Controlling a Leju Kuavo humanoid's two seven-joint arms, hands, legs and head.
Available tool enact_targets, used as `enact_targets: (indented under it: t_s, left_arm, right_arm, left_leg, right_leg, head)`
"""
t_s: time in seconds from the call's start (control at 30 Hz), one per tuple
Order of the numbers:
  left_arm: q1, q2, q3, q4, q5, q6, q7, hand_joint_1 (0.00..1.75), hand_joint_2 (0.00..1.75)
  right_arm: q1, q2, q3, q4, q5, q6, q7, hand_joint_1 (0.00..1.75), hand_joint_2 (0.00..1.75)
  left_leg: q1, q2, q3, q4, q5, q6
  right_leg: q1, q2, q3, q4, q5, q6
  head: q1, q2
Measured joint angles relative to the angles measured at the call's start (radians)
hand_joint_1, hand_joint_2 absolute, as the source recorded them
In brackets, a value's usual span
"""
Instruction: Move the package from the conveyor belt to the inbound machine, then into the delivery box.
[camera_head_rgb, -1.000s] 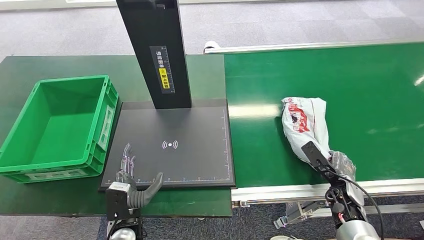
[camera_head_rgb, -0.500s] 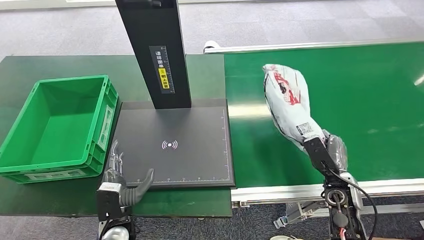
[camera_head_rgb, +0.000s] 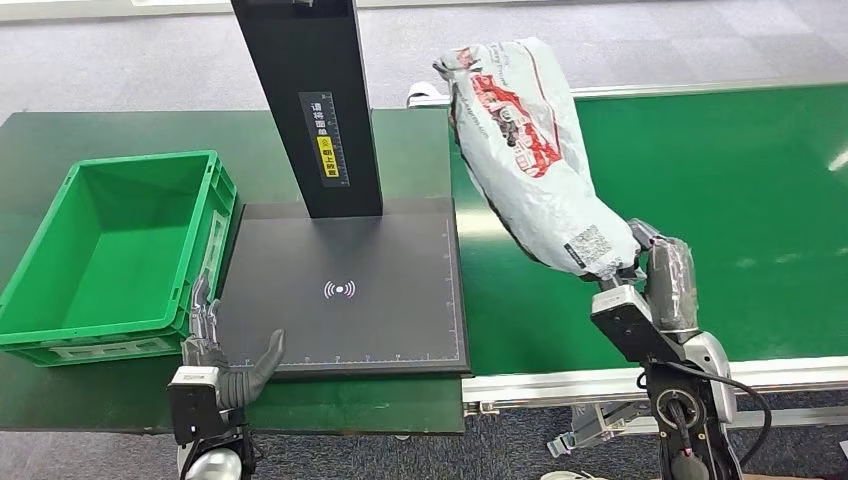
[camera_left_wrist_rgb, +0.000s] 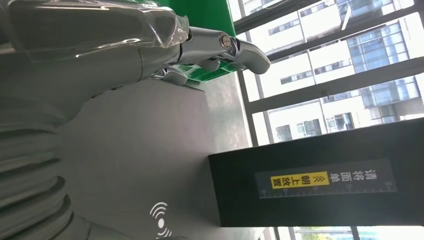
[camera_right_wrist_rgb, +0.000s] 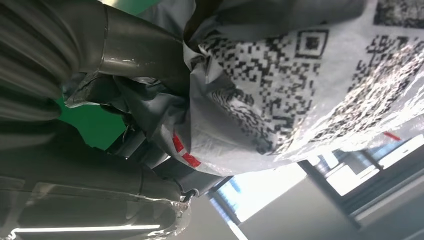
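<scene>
1. Grey floor lies behind a dark green worktop (camera_head_rgb: 90, 130) on the left and a bright green conveyor belt (camera_head_rgb: 720, 190) on the right.
2. On the worktop sits the inbound machine (camera_head_rgb: 345, 290), a flat black plate with a white wave sign and a tall black post (camera_head_rgb: 308, 100) at its far side.
3. A yellow and white label (camera_head_rgb: 326, 135) runs down the post.
4. The green delivery box (camera_head_rgb: 110, 255) stands just left of the machine, and nothing is inside it.
5. The package (camera_head_rgb: 530, 150) is a long white bag with red print, lifted up off the belt.
6. Its long side leans: the near end is low on the right, and the far end points up and to the left, close to the post.
7. A square code label (camera_right_wrist_rgb: 280, 75) sits on its low end.
8. The right hand (camera_head_rgb: 650, 285) is up above the near part of the belt, and its fingers (camera_right_wrist_rgb: 145, 100) grip the low end of the package tightly.
9. The left hand (camera_head_rgb: 222, 355) sits low at the near left corner of the machine plate, close to the box.
10. Its fingers (camera_left_wrist_rgb: 225, 47) are spread apart and hold nothing, with the thumb sticking out to the right.
</scene>
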Motion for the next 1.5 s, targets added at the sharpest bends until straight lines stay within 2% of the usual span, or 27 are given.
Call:
enact_targets:
  t_s: [0.17,0.27,0.4,0.6,0.67,0.73,0.77,0.8,1.03,1.5]
  left_arm:
    - [-0.037,0.003,0.023,0.002,0.000,0.009,-0.010,0.00,1.75]
    - [-0.069,0.005,0.043,0.004,0.003,0.027,-0.019,0.00,1.75]
    - [-0.091,0.006,0.065,0.002,-0.001,0.041,-0.014,0.00,1.75]
    - [-0.096,0.006,0.095,-0.007,-0.017,0.057,-0.002,0.00,1.75]
    - [-0.097,0.007,0.104,-0.011,-0.023,0.059,0.002,0.00,1.75]
    - [-0.098,0.007,0.112,-0.015,-0.029,0.060,0.008,0.00,1.75]
    - [-0.099,0.007,0.116,-0.017,-0.033,0.060,0.011,0.00,1.75]
    - [-0.099,0.007,0.121,-0.018,-0.036,0.060,0.014,0.00,1.75]
    - [-0.096,0.003,0.146,-0.026,-0.048,0.059,0.024,0.00,1.75]
    - [-0.091,-0.003,0.162,-0.028,-0.052,0.057,0.024,0.00,1.75]
  right_arm:
    - [-0.067,-0.001,0.148,0.020,-0.032,0.085,-0.004,1.75,1.75]
    - [-0.147,0.053,0.281,0.103,-0.064,0.145,0.000,1.75,1.75]
    - [-0.241,0.140,0.446,0.233,-0.125,0.169,0.028,1.75,1.75]
    - [-0.327,0.219,0.543,0.389,-0.181,0.202,0.035,1.75,1.75]
    - [-0.344,0.236,0.554,0.428,-0.184,0.209,0.035,0.92,1.75]
    - [-0.358,0.251,0.563,0.469,-0.181,0.215,0.041,0.05,0.87]
    - [-0.365,0.258,0.566,0.489,-0.177,0.215,0.046,0.00,0.44]
    - [-0.371,0.264,0.569,0.507,-0.171,0.212,0.052,0.00,0.00]
    - [-0.392,0.280,0.575,0.574,-0.144,0.189,0.070,0.00,0.00]
    - [-0.391,0.272,0.575,0.578,-0.111,0.150,0.083,0.00,0.00]
  left_leg:
    - [0.000,0.001,0.000,0.000,0.001,0.000]
    - [0.001,0.003,0.002,0.000,0.001,-0.001]
    - [0.002,0.002,0.002,0.000,0.002,-0.003]
    - [0.003,0.001,0.001,0.000,0.002,-0.003]
    - [0.002,0.001,0.001,0.000,0.002,-0.003]
    - [0.002,0.001,0.001,0.000,0.002,-0.003]
    - [0.002,0.001,0.001,0.000,0.002,-0.003]
    - [0.002,0.001,0.001,0.000,0.002,-0.003]
    - [0.003,0.001,0.001,0.000,0.002,-0.003]
    - [0.003,0.001,0.001,0.000,0.002,-0.003]
  right_leg:
    - [0.000,0.000,0.001,0.001,0.000,0.000]
    - [0.001,0.001,0.001,0.001,0.001,-0.001]
    - [0.002,0.000,0.001,0.002,0.001,-0.002]
    - [0.002,0.000,0.000,0.002,0.000,-0.002]
    - [0.002,0.000,0.000,0.002,0.001,-0.002]
    - [0.002,0.000,0.000,0.002,0.001,-0.002]
    - [0.002,0.000,0.000,0.002,0.001,-0.002]
    - [0.002,0.000,0.000,0.002,0.001,-0.002]
    - [0.002,0.000,0.000,0.002,0.001,-0.002]
    - [0.002,0.000,0.000,0.002,0.001,-0.002]
  head:
    - [0.000,0.000]
    - [0.000,0.000]
    - [0.000,0.000]
    - [0.000,0.000]
    - [0.000,0.000]
    - [0.000,0.000]
    - [0.000,0.000]
    - [0.000,0.000]
    - [0.000,0.000]
    - [0.000,0.000]
